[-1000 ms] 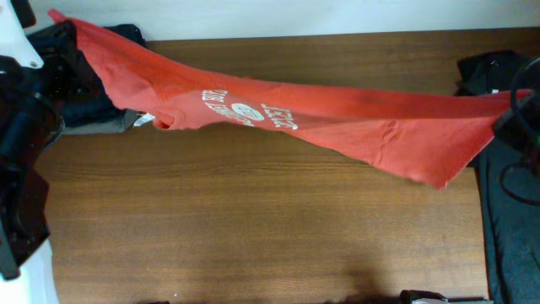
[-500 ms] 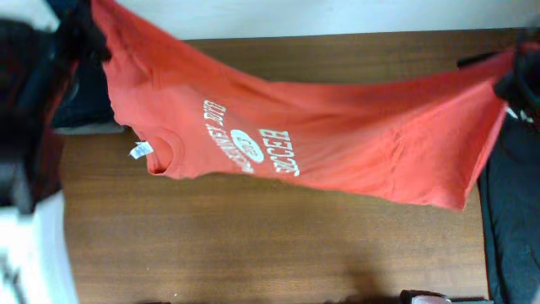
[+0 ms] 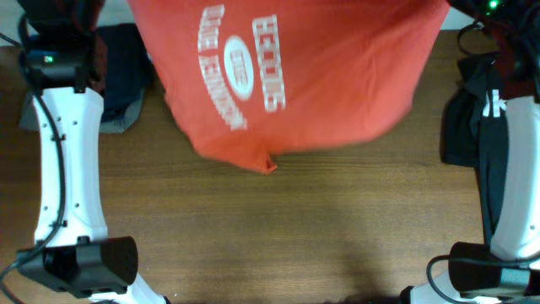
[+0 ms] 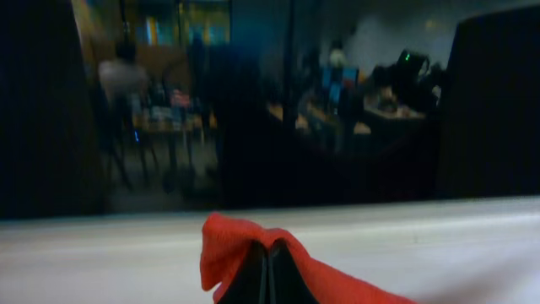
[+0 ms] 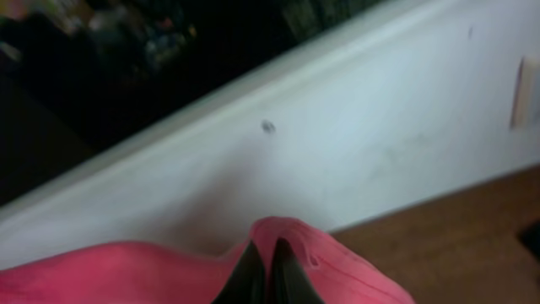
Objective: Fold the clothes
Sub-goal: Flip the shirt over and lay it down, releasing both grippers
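Now that both arms are raised, the T-shirt hangs as a broad sheet above the far half of the counter. A second ago it was a thin, pulled band slung across the counter from end to end. Half a second ago it was only partly open. The cloth has spread out and moved toward the counter's far edge, and its top runs out of the overhead view.

My left tool is pressed together on a bunched fold of the red cloth, with nothing else between the tips. My right tool is clamped the same way on another pinch of the shirt, up by the counter's far edge. So the shirt is carried by two held points and by nothing else that I can see.

The white lettering faces the overhead camera and runs sideways. From that I judge the shirt hangs by one side rather than by its shoulders. Its lowest corner dips toward the middle of the counter, and I cannot tell whether it touches the wood.

Dark clothes lie at the counter's left end and a dark garment at its right end, both close to the hanging edges.

For the task, this means the shirt is opened out but not folded at all. I judge the next step is to lay it flat on the counter. I should bring it down evenly so it does not drag onto either dark pile.
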Motion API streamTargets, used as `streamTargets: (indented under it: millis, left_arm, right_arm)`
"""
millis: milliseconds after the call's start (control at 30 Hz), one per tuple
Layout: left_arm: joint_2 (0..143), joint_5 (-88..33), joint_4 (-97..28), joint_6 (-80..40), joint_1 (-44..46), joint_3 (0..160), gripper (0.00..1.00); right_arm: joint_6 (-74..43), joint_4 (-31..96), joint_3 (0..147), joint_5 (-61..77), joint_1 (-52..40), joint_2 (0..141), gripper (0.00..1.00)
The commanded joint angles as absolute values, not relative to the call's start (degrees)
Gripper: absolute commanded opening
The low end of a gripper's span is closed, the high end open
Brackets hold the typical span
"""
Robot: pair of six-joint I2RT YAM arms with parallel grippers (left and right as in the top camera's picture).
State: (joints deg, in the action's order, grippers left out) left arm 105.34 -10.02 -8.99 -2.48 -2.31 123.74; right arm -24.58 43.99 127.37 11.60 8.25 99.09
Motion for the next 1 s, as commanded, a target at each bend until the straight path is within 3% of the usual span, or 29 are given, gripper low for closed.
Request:
streamTargets:
  millis: [0, 400, 567, 667, 900, 933, 967]
  left_arm:
    - [102.85, -8.97, -12.67, 1.89, -2.31, 132.94, 0.01]
    - [105.01, -8.12, -54.28, 2.24, -2.39, 138.04, 0.01]
    - [108.44, -8.14, -72.36, 2.2, -2.39, 138.04, 0.08]
    - [109.73, -8.14, -79.94, 2.2, -2.39, 138.04, 0.01]
    - [110.83, -8.16, -90.13, 2.2, -2.39, 137.69, 0.01]
    - [110.96, -8.16, -90.91, 2.22, -2.39, 137.62, 0.12]
    - [111.2, -8.16, -91.59, 2.22, -2.39, 137.6, 0.3]
  right_arm:
    - [-24.18, 45.98, 135.33, 13.1, 10.79, 96.75, 0.04]
    - [-18.04, 72.53, 136.57, 12.88, 11.38, 98.54, 0.04]
    - [-16.47, 85.95, 133.67, 12.38, 11.31, 101.16, 0.04]
    - [-16.49, 90.8, 132.46, 9.82, 11.27, 101.82, 0.04]
    - [-15.18, 97.34, 130.37, 6.79, 11.09, 101.71, 0.04]
    - [-14.83, 97.34, 129.97, 6.79, 10.92, 101.73, 0.19]
    - [-14.48, 97.32, 129.45, 6.79, 10.87, 101.73, 0.44]
